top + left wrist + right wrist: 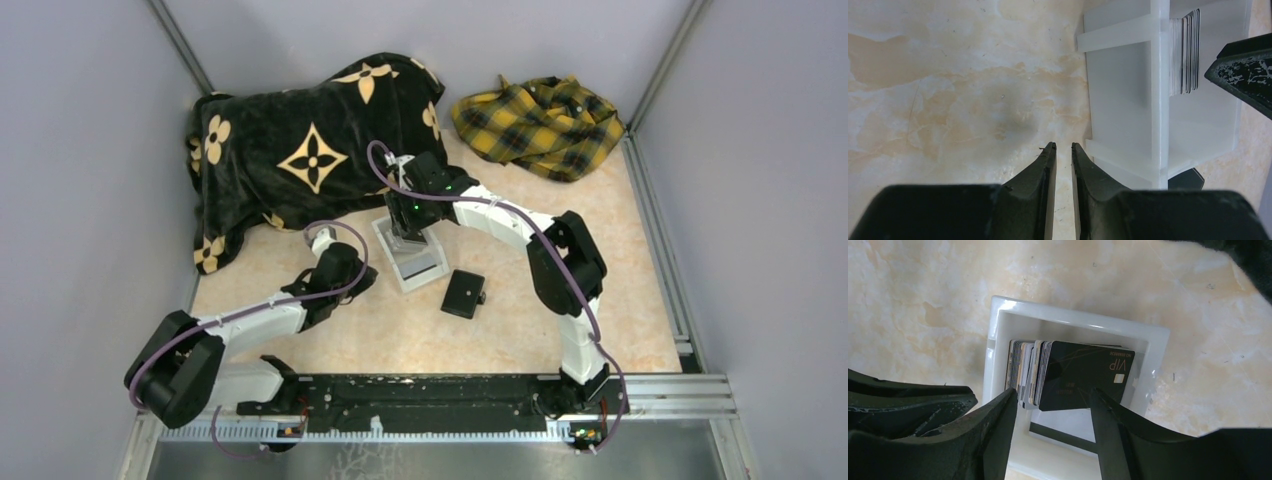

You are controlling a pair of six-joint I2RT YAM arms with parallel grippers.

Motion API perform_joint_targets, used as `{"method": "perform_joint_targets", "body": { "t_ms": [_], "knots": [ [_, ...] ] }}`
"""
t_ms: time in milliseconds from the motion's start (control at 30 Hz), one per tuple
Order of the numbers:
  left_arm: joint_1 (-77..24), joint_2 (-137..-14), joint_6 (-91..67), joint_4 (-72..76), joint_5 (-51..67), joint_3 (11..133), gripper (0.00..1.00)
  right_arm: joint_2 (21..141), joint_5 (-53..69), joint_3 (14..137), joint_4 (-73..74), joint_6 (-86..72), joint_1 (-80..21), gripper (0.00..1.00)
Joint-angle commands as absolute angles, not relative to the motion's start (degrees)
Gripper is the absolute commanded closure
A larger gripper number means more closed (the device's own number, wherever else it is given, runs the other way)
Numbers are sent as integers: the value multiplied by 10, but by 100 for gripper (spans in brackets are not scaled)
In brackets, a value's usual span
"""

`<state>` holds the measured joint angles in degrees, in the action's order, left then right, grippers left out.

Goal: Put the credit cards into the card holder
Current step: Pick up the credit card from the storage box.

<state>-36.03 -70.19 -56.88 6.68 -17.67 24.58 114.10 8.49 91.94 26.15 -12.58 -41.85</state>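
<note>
My right gripper [1053, 392] stands wide over the credit cards [1068, 375], which sit on edge in the white box [1153, 340], my left gripper [1063, 147] is narrow and empty, and I judge each card light, stiff and slick, best pinched across its flat faces near the top edge.

A pale, marbled beige worktop [620, 300] carries four things; a black blanket [300, 150] with tan flower motifs lies crumpled at the far left; a yellow plaid cloth [540, 125] is bunched at the far right; a white open-top box [415, 265] sits near the middle; the closed black card holder [463, 294] lies just beside its near-right corner.
</note>
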Motion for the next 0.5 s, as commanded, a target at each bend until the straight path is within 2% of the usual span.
{"method": "perform_joint_targets", "body": {
  "t_ms": [0,467],
  "knots": [
    [-365,-716,-558,94,-166,252,76,1158,107,957,242,-122,-425,44],
    [-365,-751,-550,122,-153,266,76,1188,115,974,252,-122,-425,43]
  ]
}}
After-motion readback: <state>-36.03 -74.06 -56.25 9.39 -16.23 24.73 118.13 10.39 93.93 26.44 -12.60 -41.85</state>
